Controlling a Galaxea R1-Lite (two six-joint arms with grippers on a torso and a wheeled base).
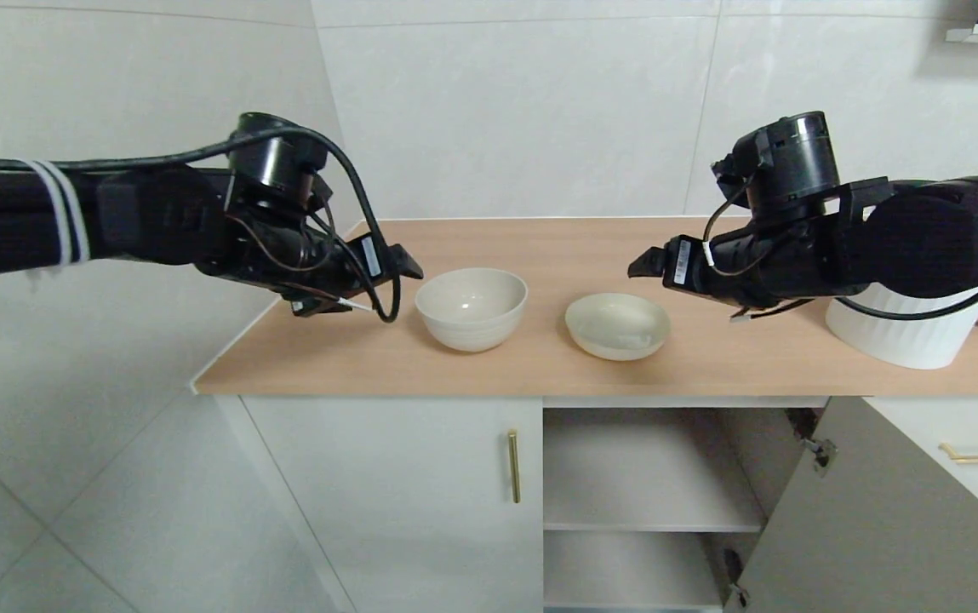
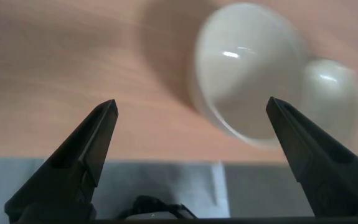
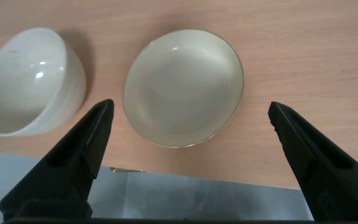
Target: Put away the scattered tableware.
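Left gripper (image 1: pixel 382 285) is held with fingers apart and empty above the light wooden worktop (image 1: pixel 540 247) near its left edge. The deep cream ceramic bowl (image 1: pixel 471 308) is found just beside it toward the middle, so this arm is judged nearer. The shallow cream ceramic dish (image 1: pixel 618 325), near the front edge, is faced by the right gripper (image 1: pixel 676 285), likewise spread and empty.
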